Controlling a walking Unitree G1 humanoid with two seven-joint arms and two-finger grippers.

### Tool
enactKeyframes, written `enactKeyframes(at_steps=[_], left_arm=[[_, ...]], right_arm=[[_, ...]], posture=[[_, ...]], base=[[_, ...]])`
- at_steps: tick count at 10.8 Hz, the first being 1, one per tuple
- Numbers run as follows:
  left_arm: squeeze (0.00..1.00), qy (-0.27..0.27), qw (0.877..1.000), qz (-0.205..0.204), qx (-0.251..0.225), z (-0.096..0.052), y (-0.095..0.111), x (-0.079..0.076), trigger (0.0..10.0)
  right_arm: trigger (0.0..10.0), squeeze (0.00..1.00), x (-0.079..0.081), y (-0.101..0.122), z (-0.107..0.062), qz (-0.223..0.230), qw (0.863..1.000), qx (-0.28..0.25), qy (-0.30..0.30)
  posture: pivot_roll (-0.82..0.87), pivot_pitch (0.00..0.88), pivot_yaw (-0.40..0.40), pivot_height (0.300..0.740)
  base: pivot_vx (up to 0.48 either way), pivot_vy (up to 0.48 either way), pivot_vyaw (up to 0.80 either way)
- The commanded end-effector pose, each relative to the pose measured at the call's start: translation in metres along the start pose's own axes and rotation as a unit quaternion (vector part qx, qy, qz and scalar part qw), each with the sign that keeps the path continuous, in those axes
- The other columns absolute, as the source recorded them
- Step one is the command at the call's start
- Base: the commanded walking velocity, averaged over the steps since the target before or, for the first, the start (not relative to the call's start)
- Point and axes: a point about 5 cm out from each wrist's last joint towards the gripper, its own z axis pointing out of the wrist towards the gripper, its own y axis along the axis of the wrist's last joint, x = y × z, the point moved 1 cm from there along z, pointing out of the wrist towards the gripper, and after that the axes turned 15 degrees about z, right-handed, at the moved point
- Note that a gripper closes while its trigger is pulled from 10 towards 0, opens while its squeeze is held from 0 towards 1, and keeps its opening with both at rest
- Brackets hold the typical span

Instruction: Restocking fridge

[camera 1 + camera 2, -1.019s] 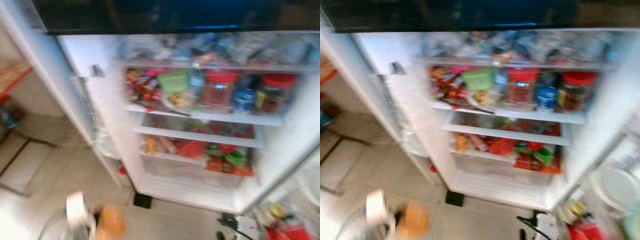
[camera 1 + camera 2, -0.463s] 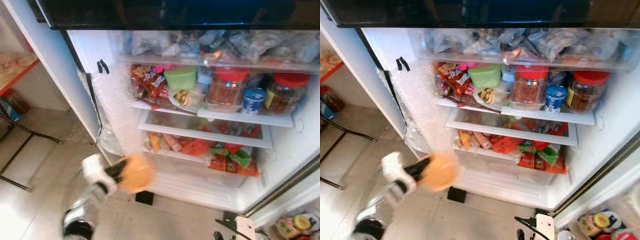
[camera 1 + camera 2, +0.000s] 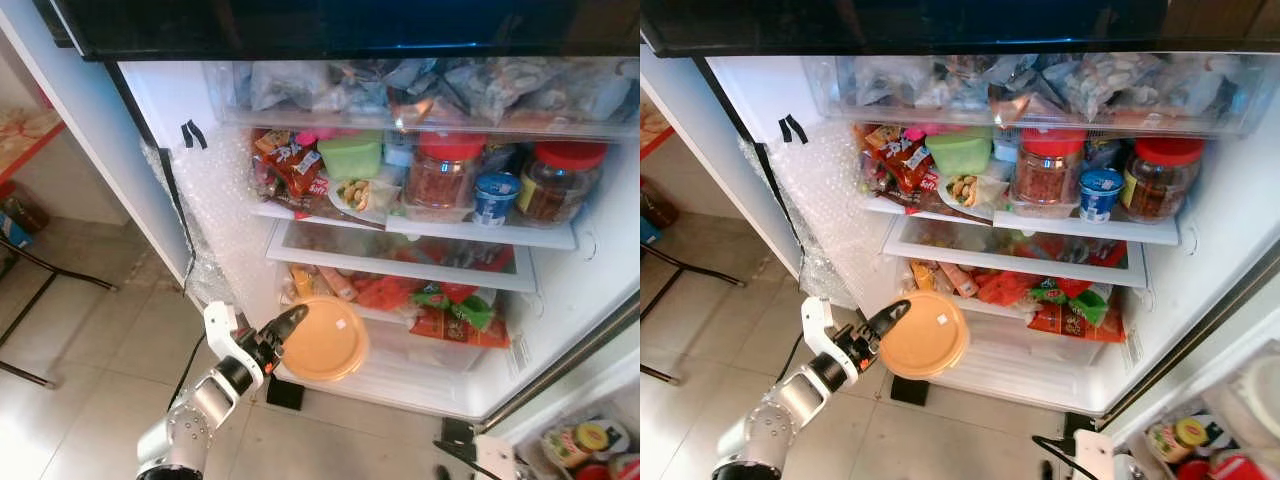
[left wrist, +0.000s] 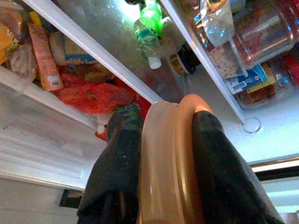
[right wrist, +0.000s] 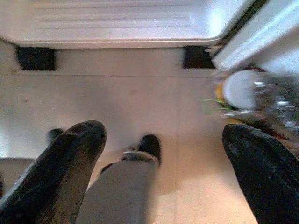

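The open fridge (image 3: 590, 290) is crowded: the upper shelf (image 3: 410, 228) holds red-lidded jars (image 3: 443, 175), a blue-lidded tub (image 3: 495, 198), a green box (image 3: 350, 157) and snack packets (image 3: 290, 165) along its front edge. The lower shelf (image 3: 390, 272) carries red and green bags (image 3: 455, 315) toward its right end. Bare white room lies below them along the fridge's bottom front edge, where the left end effector (image 3: 285, 328) holds a shallow round container with an orange lid (image 3: 322, 340). The floor (image 3: 90, 340) outside lies open.
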Motion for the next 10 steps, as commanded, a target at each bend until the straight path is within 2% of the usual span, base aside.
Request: enactKeyframes(at_steps=[1, 2, 3, 6, 10], left_arm=[[0.0, 0.004, 1.0, -0.004, -0.007, -0.004, 0.004, 0.0, 10.0], [0.0, -0.002, 1.0, -0.001, -0.002, -0.005, 0.005, -0.004, 10.0], [0.0, -0.002, 1.0, 0.001, -0.001, -0.005, 0.005, -0.004, 10.0], [0.0, -0.003, 1.0, 0.008, 0.002, -0.005, 0.006, -0.005, 10.0], [0.0, -0.025, 1.0, 0.001, 0.001, 0.001, 0.01, -0.016, 10.0]], right_arm=[[10.0, 0.0, -0.008, 0.002, -0.001, -0.045, 0.997, -0.024, -0.053], [10.0, 0.0, -0.015, 0.005, -0.003, -0.091, 0.988, -0.043, -0.121], [10.0, 0.0, -0.018, 0.005, -0.004, -0.088, 0.984, -0.05, -0.148], [10.0, 0.0, -0.02, 0.005, -0.004, -0.086, 0.983, -0.049, -0.154], [10.0, 0.0, -0.018, 0.006, -0.004, -0.097, 0.98, -0.054, -0.162]], posture=[[-0.01, 0.085, 0.1, 0.74], [-0.02, 0.082, 0.103, 0.74], [-0.02, 0.08, 0.101, 0.74], [-0.02, 0.08, 0.1, 0.74], [-0.01, 0.089, 0.096, 0.74]], base=[[0.0, 0.0, 0.0], [0.0, 0.0, 0.0], [0.0, 0.0, 0.0], [0.0, 0.0, 0.0], [0.0, 0.0, 0.0]])
